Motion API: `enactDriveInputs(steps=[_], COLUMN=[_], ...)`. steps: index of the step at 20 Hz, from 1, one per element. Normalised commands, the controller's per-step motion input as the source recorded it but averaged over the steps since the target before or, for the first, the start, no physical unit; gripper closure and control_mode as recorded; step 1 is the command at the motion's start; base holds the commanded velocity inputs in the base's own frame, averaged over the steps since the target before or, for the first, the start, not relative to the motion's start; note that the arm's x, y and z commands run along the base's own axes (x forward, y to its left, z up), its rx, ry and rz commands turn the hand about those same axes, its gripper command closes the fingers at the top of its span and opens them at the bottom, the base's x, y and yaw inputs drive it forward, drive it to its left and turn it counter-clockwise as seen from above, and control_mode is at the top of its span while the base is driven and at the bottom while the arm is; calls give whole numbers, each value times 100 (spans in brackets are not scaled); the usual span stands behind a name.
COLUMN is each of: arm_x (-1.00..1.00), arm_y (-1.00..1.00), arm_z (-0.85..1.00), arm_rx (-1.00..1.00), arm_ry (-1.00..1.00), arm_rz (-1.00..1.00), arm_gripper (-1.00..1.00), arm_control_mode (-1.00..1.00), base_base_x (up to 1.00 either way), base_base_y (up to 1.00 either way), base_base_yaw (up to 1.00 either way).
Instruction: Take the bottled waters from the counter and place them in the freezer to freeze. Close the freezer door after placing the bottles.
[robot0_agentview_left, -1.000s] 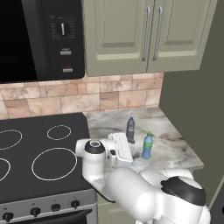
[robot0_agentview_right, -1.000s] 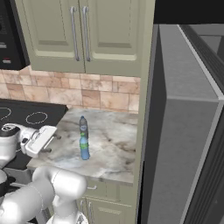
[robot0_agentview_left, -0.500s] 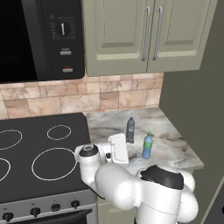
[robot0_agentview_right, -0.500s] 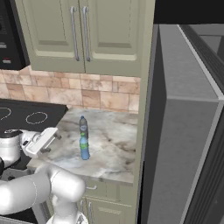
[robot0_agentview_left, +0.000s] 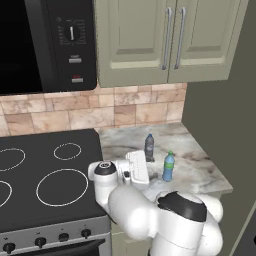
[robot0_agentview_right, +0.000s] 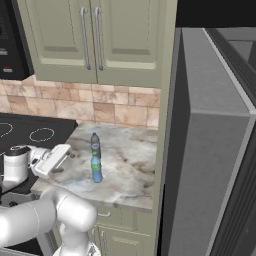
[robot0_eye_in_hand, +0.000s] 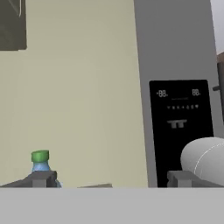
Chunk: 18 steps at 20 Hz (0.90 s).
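— On the counter (robot0_agentview_left: 200, 165), where do the two bottles stand?
— The blue bottle (robot0_agentview_left: 169, 166) with the green cap stands upright on the stone, nearer the counter's front edge. The grey bottle (robot0_agentview_left: 149, 147) with the dark cap stands upright just behind it, toward the tiled backsplash (robot0_agentview_left: 100, 110). From the right base view the two line up, the grey bottle (robot0_agentview_right: 94, 143) directly above the blue bottle (robot0_agentview_right: 96, 168).

— And the gripper relative to the blue bottle?
— The gripper (robot0_agentview_left: 150, 175) hangs low over the counter just beside the blue bottle, on the stovetop (robot0_agentview_left: 45, 180) side, apart from it. Through the hand view the bottle's green cap (robot0_eye_in_hand: 40, 156) rises right behind the left-hand fingertip (robot0_eye_in_hand: 41, 178), off to one side of the gap and not between the tips.

— How do the jaws stand?
— Spread wide; both tips sit far apart at the bottom of the hand view, with nothing between them.

— What lies beyond the bottle?
— A pale green cabinet side (robot0_eye_in_hand: 83, 87), then the freezer door (robot0_eye_in_hand: 179, 65), open, with its black dispenser panel (robot0_eye_in_hand: 181, 127). In the right base view the grey refrigerator (robot0_agentview_right: 210, 165) stands past the counter's end.
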Motion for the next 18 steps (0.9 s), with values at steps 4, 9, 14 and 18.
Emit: enactDriveInputs(steps=[4, 9, 14, 18], arm_x=[0, 0, -4, 0], arm_y=[-6, -10, -1, 0], arm_z=[0, 0, 0, -1], arm_rx=[12, 2, 0, 0], arm_ry=[0, 0, 1, 0], arm_rz=[23, 12, 0, 0], arm_gripper=[-100, -100, -100, -100], arm_control_mode=[-100, -100, -100, -100], base_base_x=[0, 0, 0, 0], base_base_y=[0, 0, 0, 0], base_base_yaw=[0, 0, 0, 0])
